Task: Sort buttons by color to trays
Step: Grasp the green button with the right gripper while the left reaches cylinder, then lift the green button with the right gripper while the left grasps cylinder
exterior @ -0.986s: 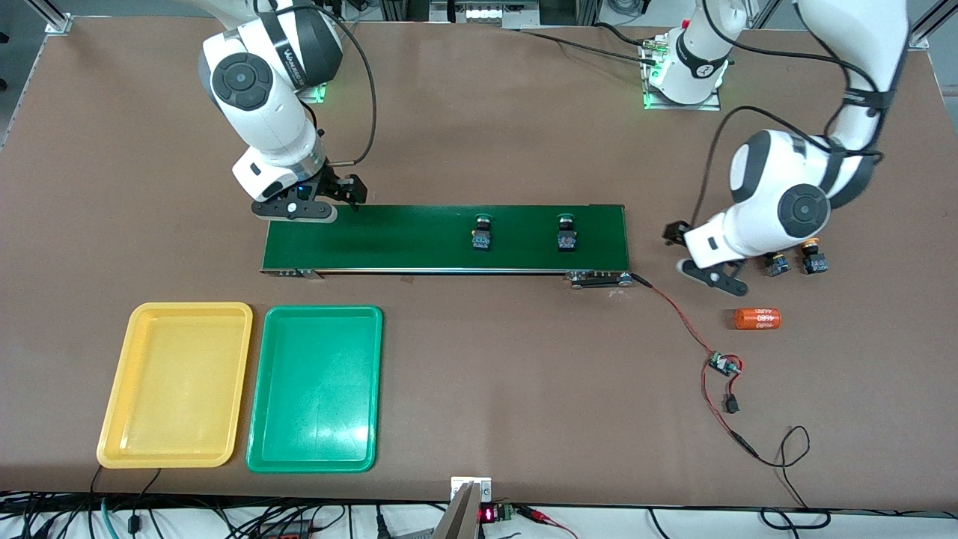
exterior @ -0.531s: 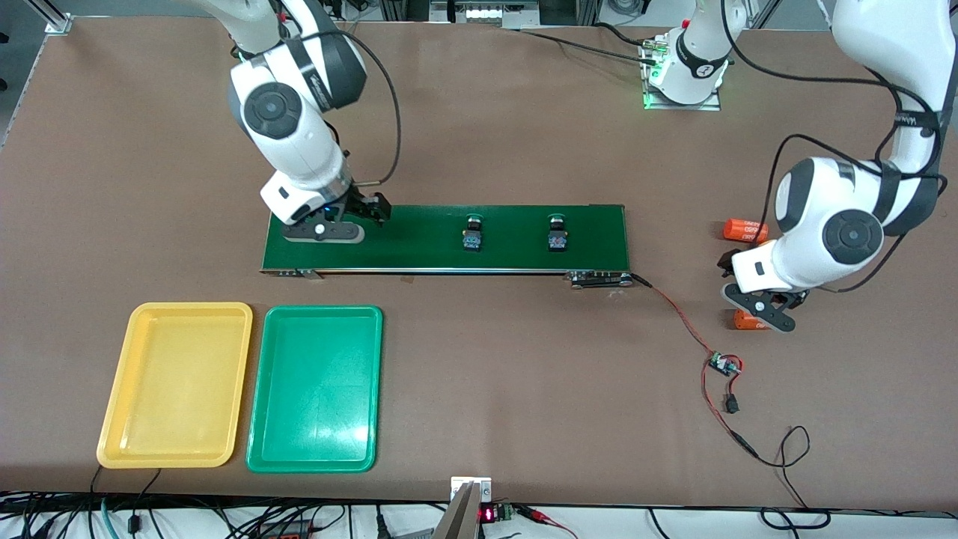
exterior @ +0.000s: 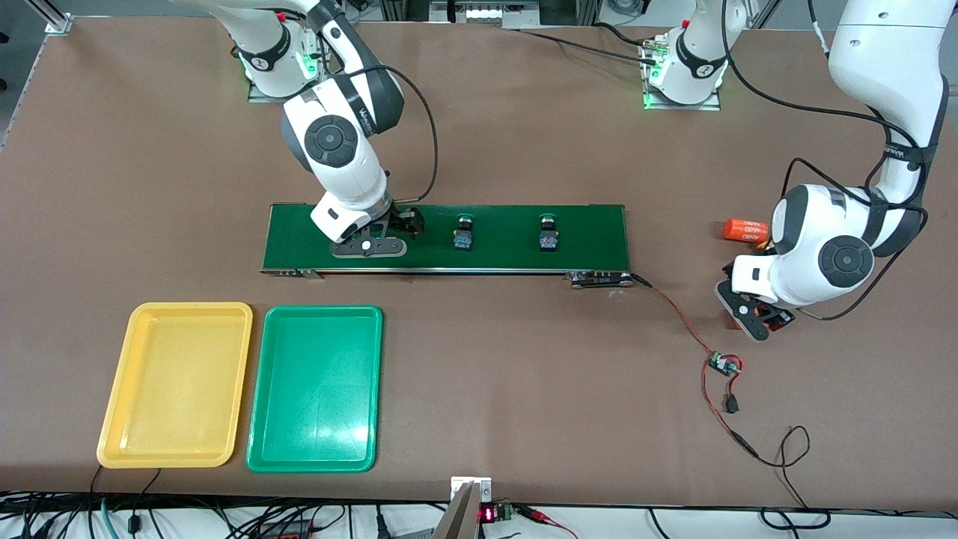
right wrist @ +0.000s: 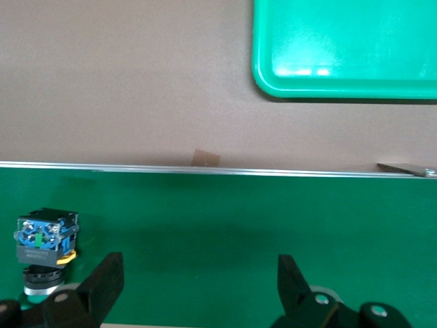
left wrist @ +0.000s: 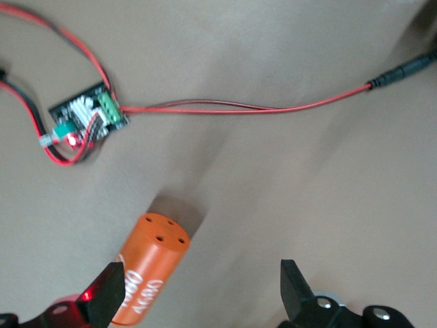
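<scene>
Two green-capped buttons on the belt, both grippers spread and holding nothing.

Brown table [exterior: 524, 389]; long dark-green conveyor belt [exterior: 584, 224] runs lengthwise between the arms' ends. Two buttons [exterior: 463, 233] [exterior: 548, 233] lie tipped, caps toward 12 o'clock, bluish bases toward 6. Right gripper [exterior: 372, 247] hangs over the belt beside the first button. Left gripper [left wrist: 205, 290] hangs over an orange cylinder [left wrist: 150, 263] with unreadable white print; another [exterior: 745, 229] at its 12 o'clock. Yellow tray [exterior: 120, 389], green tray [exterior: 262, 389] at the belt's 7 o'clock.
</scene>
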